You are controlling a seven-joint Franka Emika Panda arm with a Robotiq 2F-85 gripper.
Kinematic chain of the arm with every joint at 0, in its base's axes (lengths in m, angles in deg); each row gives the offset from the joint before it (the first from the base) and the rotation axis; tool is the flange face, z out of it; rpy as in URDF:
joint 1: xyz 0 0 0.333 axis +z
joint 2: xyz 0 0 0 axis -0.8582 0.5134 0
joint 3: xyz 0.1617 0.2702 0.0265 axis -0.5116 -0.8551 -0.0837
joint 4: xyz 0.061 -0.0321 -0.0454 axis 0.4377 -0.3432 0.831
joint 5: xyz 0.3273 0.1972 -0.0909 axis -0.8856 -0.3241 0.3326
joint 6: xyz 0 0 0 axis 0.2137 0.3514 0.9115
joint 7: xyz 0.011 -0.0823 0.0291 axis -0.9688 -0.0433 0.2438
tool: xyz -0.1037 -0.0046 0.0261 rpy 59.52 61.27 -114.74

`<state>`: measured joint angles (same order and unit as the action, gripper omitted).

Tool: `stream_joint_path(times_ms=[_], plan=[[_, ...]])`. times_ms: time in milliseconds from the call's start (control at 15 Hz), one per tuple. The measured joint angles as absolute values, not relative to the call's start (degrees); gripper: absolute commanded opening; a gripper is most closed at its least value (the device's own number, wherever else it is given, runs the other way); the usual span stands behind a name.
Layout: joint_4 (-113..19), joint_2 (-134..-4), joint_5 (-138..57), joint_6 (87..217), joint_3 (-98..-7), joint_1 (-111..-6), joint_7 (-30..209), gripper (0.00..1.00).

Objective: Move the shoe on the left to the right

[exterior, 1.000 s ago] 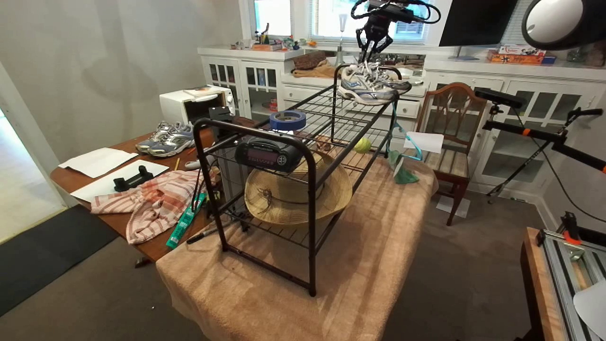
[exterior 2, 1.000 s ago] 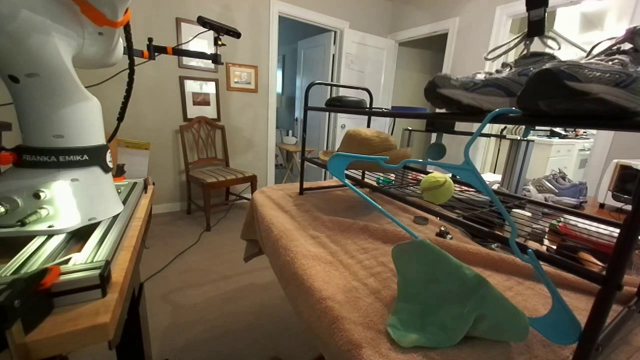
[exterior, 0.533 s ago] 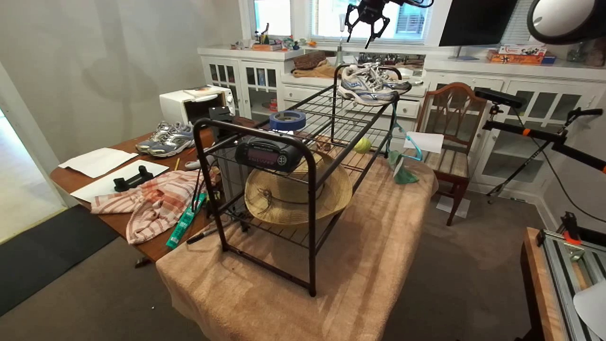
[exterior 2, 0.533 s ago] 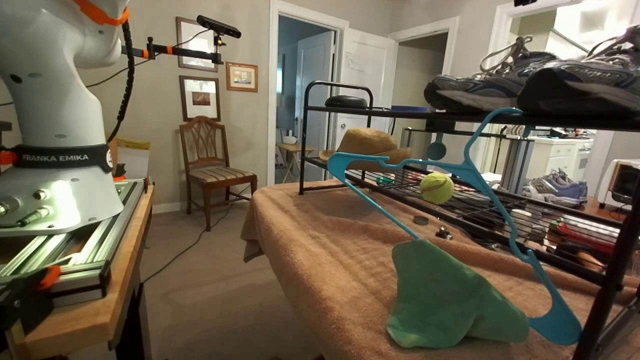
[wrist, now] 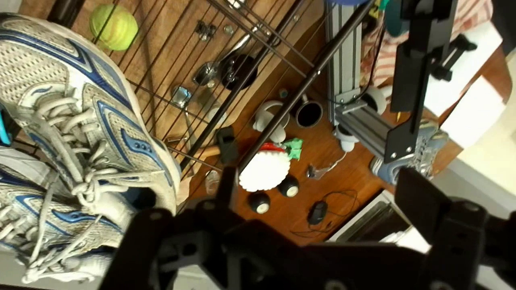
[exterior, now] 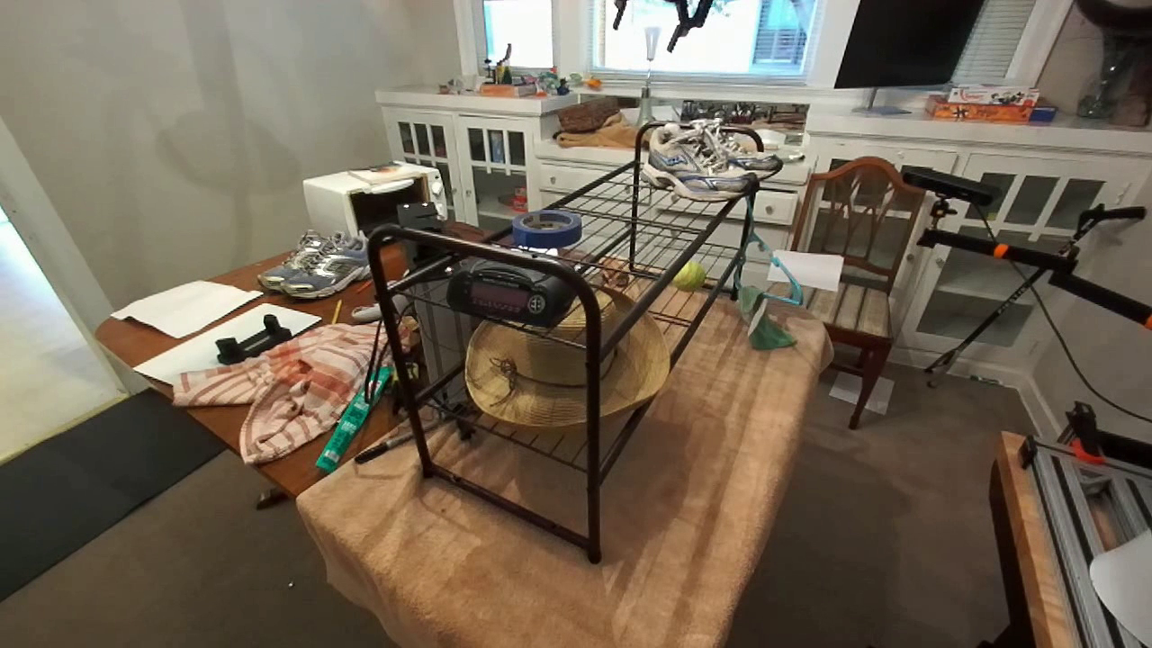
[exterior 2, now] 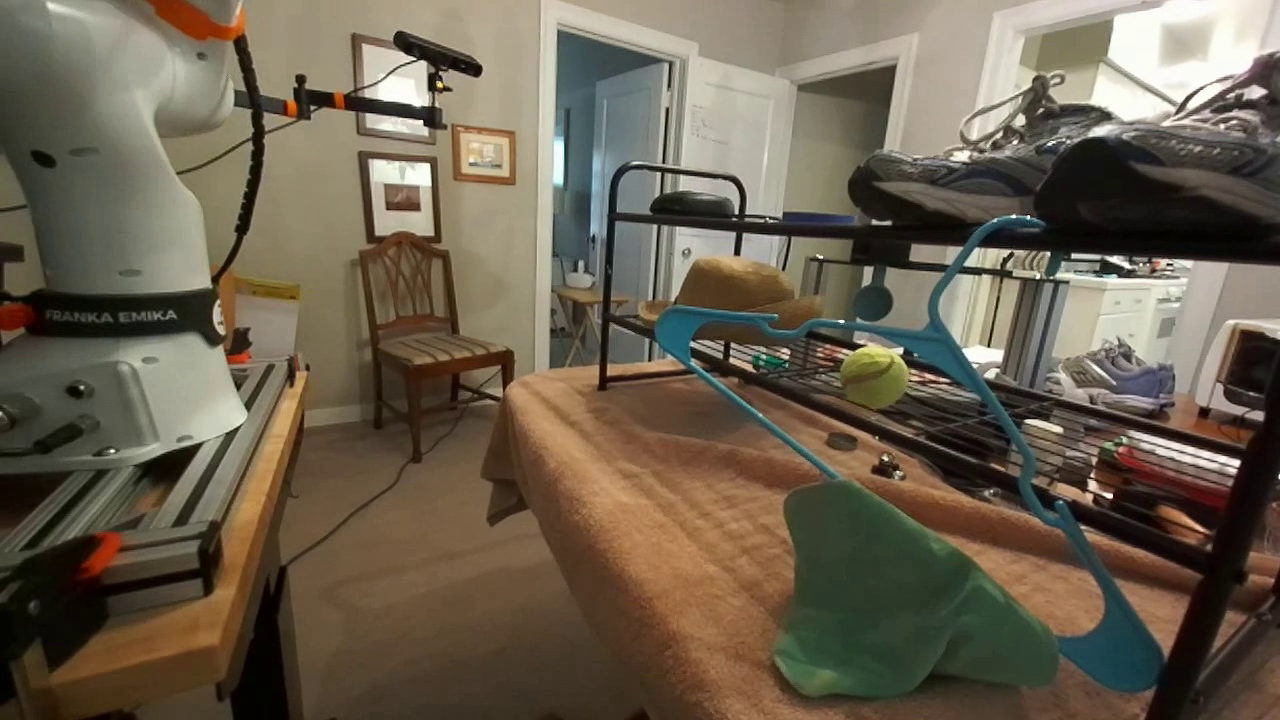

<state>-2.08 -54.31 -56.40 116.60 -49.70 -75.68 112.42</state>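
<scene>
On the top shelf of the rack two light grey-and-white sneakers with blue trim stand side by side, both upright. The nearer sneaker (exterior: 688, 171) in an exterior view has its toe at the shelf's edge bar; the wrist view shows this same sneaker (wrist: 117, 125) at the left. Beside it is the second sneaker (exterior 2: 1170, 170), partly behind the first in the wrist view. Above the rack, at the top edge of an exterior view, my gripper (exterior: 646, 34) stands open, well apart from both sneakers. The wrist view shows nothing between its spread fingers (wrist: 227, 177).
The dark metal rack (exterior: 593, 432) also bears a clock radio (exterior: 508, 292), blue tape (exterior: 547, 228), a straw hat (exterior: 540, 396) and a tennis ball (exterior 2: 874, 377). A blue hanger (exterior 2: 1110, 645) leans on its side. Another pair of shoes (exterior: 315, 265) sits on the wooden table.
My gripper has opened, let go of the nearer sneaker's laces and risen upward, leaving one exterior view. The laces sag lower now; both sneakers have stayed in place.
</scene>
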Motion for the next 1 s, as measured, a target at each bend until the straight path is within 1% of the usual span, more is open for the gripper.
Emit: stream_joint_path(times_ms=[400, 667, 1000], plan=[[-12.0, -62.5, -55.5, 112.5, -50.3, -75.4, 94.5, 1.00], [-22.7, -70.5, -52.8, 110.7, -50.2, -75.5, 82.1, 1.00], [-37.0, -80.0, -47.0, 109.2, -50.6, -74.6, 72.7, 1.00]])
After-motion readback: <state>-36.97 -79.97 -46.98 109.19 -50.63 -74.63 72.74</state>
